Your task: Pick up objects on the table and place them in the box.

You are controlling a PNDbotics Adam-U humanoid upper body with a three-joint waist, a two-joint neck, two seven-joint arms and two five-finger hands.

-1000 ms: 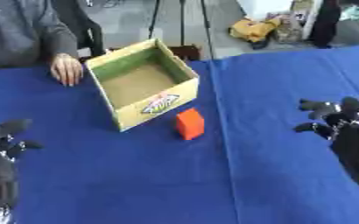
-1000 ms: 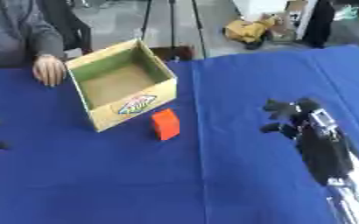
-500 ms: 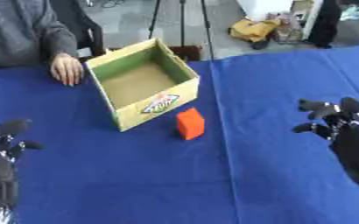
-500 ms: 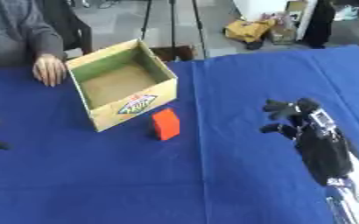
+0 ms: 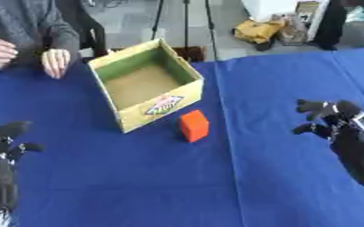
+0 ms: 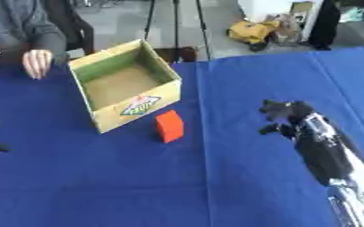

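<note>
- Orange in colour, a small block (image 5: 194,125) is seen standing on the blue surface (image 5: 239,186), just beside the near front wall of the box (image 5: 164,103), apart from it by a narrow strip of cloth
- The box is open-topped, of yellow card with a green inside, set askew so that one corner points toward the robot; nothing is seen lying in it
- The block is judged to be light and stiff, likely foam or wood, with flat faces and plain edges; no fragility is expected, though smooth faces could slip under curled fingertips
- The best hold is judged to be across two opposite upright faces, thumb on one and fingers on the other, taken from above so that the box wall is not knocked
- The right hand (image 6: 287,119) is held above the surface, well to the right of the block, with its fingers partly curled and nothing between them; no contact with any object is seen
- The left hand (image 5: 6,137) is shown at the lower left edge, fingers up and loosely bent, holding nothing, well apart from the block
- A person's hand (image 5: 55,62) is rested on the far edge of the surface, near the box's far corner but not touching it
- The task is judged to be at its start: the block is not yet grasped, and a reach inward by the right hand would be called for
</note>
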